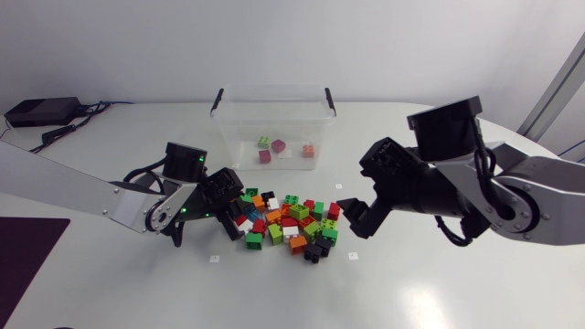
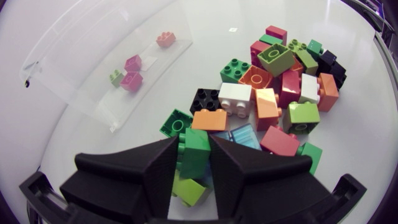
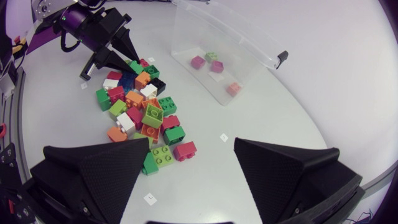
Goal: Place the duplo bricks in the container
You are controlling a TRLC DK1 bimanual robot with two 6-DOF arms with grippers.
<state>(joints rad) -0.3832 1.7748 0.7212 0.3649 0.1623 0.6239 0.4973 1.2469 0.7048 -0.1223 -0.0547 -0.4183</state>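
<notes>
A pile of duplo bricks in several colours lies on the white table in front of the clear container. My left gripper is at the pile's left edge. In the left wrist view the left gripper is shut on a green brick, with the pile ahead of it. My right gripper hangs open at the pile's right edge, and between its fingers lie only loose bricks on the table. The container holds several bricks: green, magenta, orange.
A black device with cables sits at the table's far left. Small white markers lie on the table near the pile. A dark mat covers the left front corner.
</notes>
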